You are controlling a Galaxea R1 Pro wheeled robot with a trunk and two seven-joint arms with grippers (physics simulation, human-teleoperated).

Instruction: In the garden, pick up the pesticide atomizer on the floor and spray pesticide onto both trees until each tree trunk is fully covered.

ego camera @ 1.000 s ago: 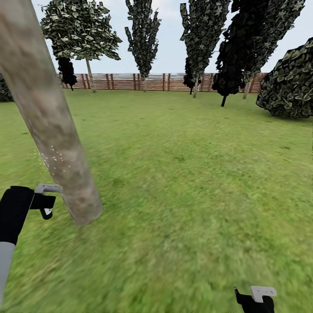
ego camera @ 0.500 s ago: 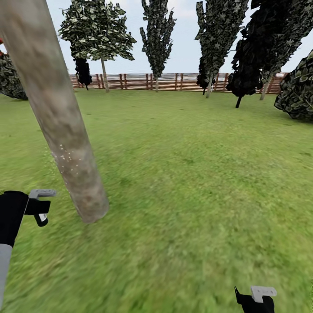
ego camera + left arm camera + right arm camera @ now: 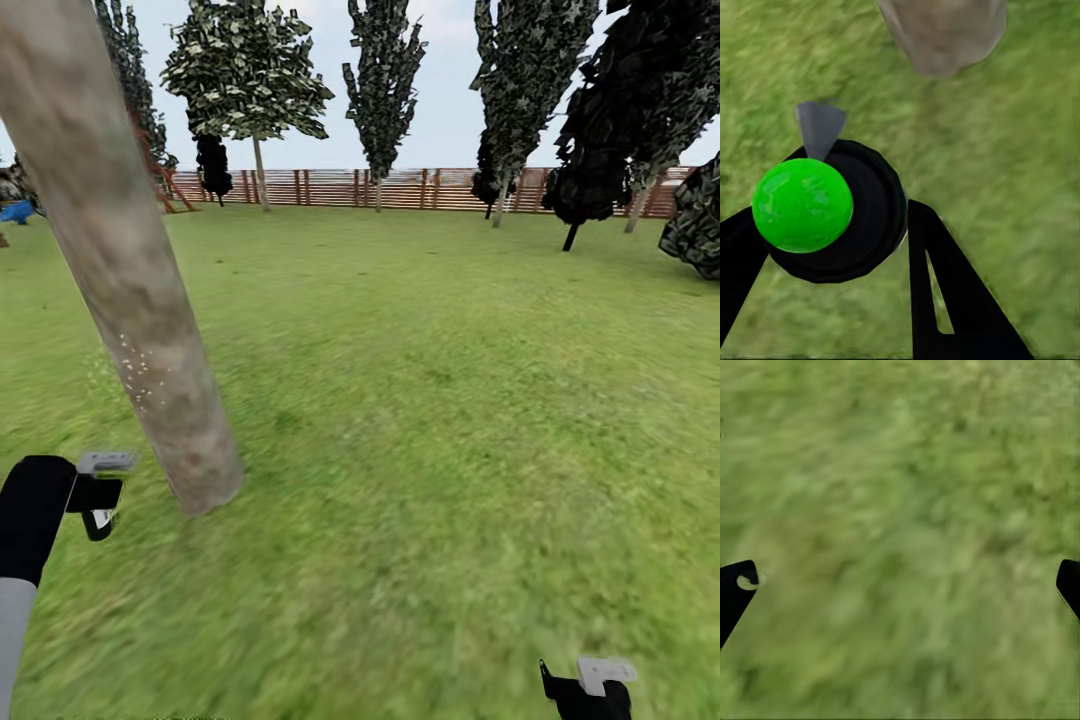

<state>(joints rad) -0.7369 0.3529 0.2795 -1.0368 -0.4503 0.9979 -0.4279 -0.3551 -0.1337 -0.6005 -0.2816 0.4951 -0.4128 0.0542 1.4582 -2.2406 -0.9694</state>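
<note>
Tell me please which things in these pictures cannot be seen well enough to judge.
- Tree trunk, head view: its top is cut off by the picture's edge, and its far side is hidden, so full pesticide cover cannot be judged.
- Right gripper, head view: cut off by the bottom edge.
- Pesticide atomizer, left wrist view: its green round top hides the body.

Bright, even daylight; pale sky, no glare, no distinct cast shadows. Grass (image 3: pixel 430 420) smeared, blurred in both wrist views. Tree trunk (image 3: pixel 130 290) leaning, wide-angle distortion at frame edge.
</note>
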